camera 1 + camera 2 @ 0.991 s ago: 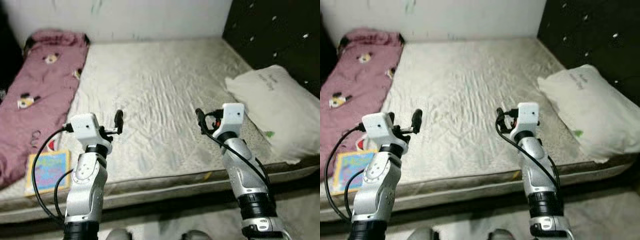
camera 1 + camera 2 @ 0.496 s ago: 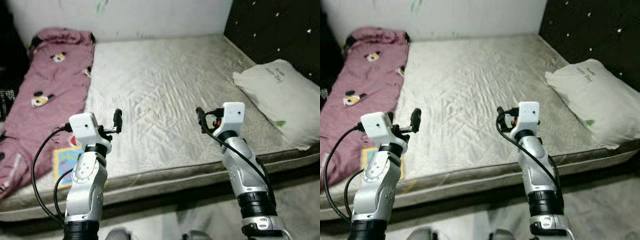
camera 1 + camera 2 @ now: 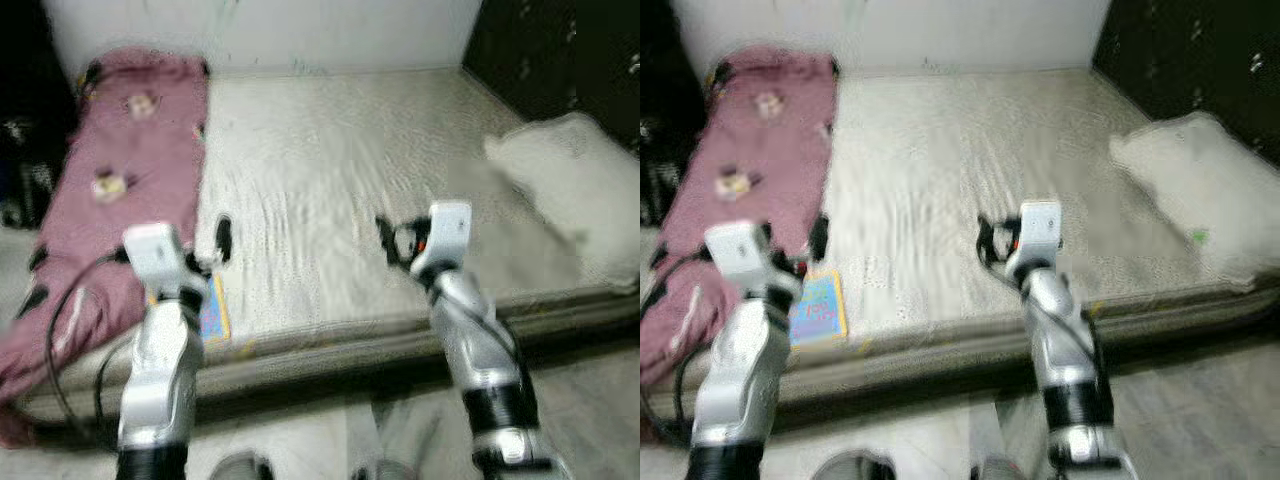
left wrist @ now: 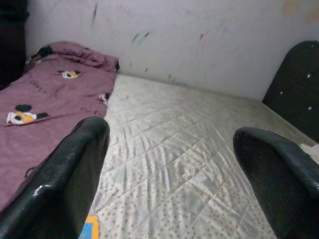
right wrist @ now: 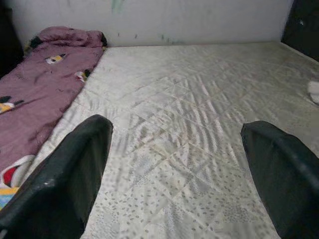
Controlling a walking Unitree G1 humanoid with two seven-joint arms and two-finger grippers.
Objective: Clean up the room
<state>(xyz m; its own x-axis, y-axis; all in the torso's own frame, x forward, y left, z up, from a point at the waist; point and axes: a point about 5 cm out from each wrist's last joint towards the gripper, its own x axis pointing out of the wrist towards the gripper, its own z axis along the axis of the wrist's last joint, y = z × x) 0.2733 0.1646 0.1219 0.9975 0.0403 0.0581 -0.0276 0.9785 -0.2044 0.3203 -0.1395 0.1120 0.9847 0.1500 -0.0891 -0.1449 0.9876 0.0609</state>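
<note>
A bare cream mattress (image 3: 340, 150) lies before me, and the picture is blurred. A maroon blanket (image 3: 120, 170) with cartoon prints runs along its left side. At the mattress's front left edge lies a colourful book (image 3: 818, 310), just right of my left arm. A white pillow (image 3: 570, 185) rests at the right. My left gripper (image 3: 222, 238) and right gripper (image 3: 385, 240) are both held up over the front of the mattress. In the wrist views the left gripper (image 4: 169, 174) and right gripper (image 5: 174, 174) are open, with nothing between their fingers.
A black headboard (image 3: 550, 50) stands behind the pillow at the right, and a pale wall (image 4: 199, 40) with paint marks runs along the far side. Dark things (image 3: 25, 170) stand left of the bed. Grey floor (image 3: 600, 400) shows below the mattress's front edge.
The whole picture has shifted right and blurred, so the camera has moved. The book and blanket now sit nearer my left arm. Both arms have shifted and turned a little, fingers still open.
</note>
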